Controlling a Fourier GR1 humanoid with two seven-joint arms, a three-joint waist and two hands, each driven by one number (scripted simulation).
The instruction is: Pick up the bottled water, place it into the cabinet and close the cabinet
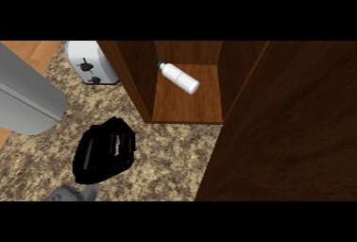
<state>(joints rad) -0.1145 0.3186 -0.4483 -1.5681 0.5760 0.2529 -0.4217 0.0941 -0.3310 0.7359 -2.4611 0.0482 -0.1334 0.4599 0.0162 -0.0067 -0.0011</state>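
One risk: bottle (180, 78) lies on its side in the cabinet (187, 108), may roll out as the door (293, 142) swings shut; left hand (105, 153) empty, fingers relaxed, right hand unseen.

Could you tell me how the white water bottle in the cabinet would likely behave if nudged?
The white plastic water bottle lies on its side on the wooden cabinet shelf, so it would probably roll. Its smooth round body may be slippery to grasp.
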